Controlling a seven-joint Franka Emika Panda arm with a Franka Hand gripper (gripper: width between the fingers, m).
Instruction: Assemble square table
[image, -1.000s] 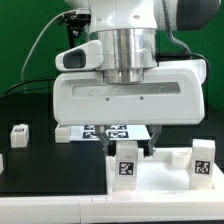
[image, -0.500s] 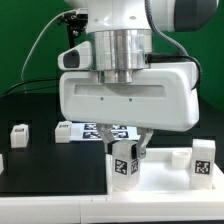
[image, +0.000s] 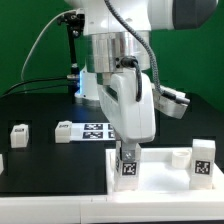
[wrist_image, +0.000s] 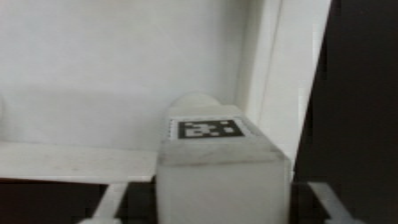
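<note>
The square table's white panel (image: 165, 176) lies at the front of the black table. A white leg (image: 127, 163) with a black-and-white tag stands upright at the panel's corner on the exterior view's left. My gripper (image: 127, 158) comes straight down over it, shut on the leg, one finger on each side. In the wrist view the leg (wrist_image: 222, 165) fills the middle between my gripper's (wrist_image: 217, 203) fingers (wrist_image: 118, 200), with the panel (wrist_image: 125, 90) and its raised rim behind. A second leg (image: 203, 160) stands on the panel's corner on the exterior view's right.
The marker board (image: 97, 129) lies behind the panel, partly hidden by my hand. Loose legs lie on the black table on the exterior view's left: one (image: 65, 131) beside the marker board, one (image: 18, 133) further out, one (image: 2, 163) at the frame edge.
My hand has twisted about its vertical axis, from broadside to edge-on. The jaws have narrowed onto the leg, and the leg has turned with them on the same spot.
</note>
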